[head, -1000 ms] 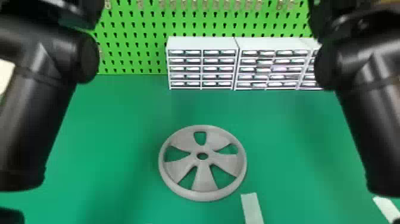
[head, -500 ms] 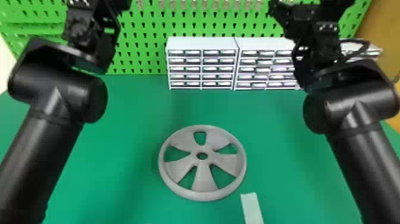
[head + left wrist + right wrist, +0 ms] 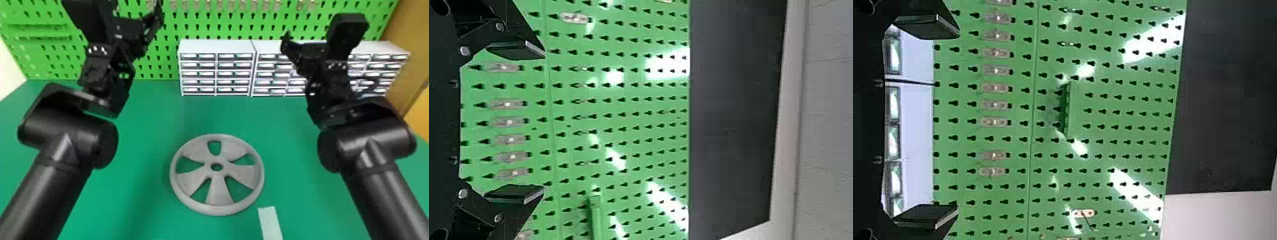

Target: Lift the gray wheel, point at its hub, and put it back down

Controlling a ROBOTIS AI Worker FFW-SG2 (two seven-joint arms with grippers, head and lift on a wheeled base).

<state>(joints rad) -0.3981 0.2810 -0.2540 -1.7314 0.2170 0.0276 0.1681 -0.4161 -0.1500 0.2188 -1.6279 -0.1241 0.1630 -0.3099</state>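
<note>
Two black arms of mine come up into the head view, and my left arm (image 3: 41,191) climbs from the lower left corner, its thick wrist joint covering part of the green table (image 3: 143,204). Above it, at upper left, my left gripper (image 3: 127,9) holds its fingers wide, with nothing between them, and blocks a stretch of the green pegboard (image 3: 153,57). From my left wrist I face that same board, with small metal hooks (image 3: 509,104) in a row and a dark panel (image 3: 736,120) beyond.

Low in the middle of the frame, the gray wheel (image 3: 218,191) lies flat on the table, its hub hole uncovered and both my grippers well apart from it. Behind it, upper middle, a white drawer unit (image 3: 217,46) backs up to the pegboard. Just off the wheel's lower right rim, a pale strip (image 3: 269,220) runs down to the bottom edge.

Right of center, near the top, my right gripper (image 3: 319,27) is spread wide as well, and empty. It stands in front of a second drawer unit (image 3: 265,46), hiding some drawers, and partly covers a third drawer unit (image 3: 380,48). Under it my right arm (image 3: 383,194) slants toward the lower right, and a tan panel (image 3: 405,41) closes the right edge.
</note>
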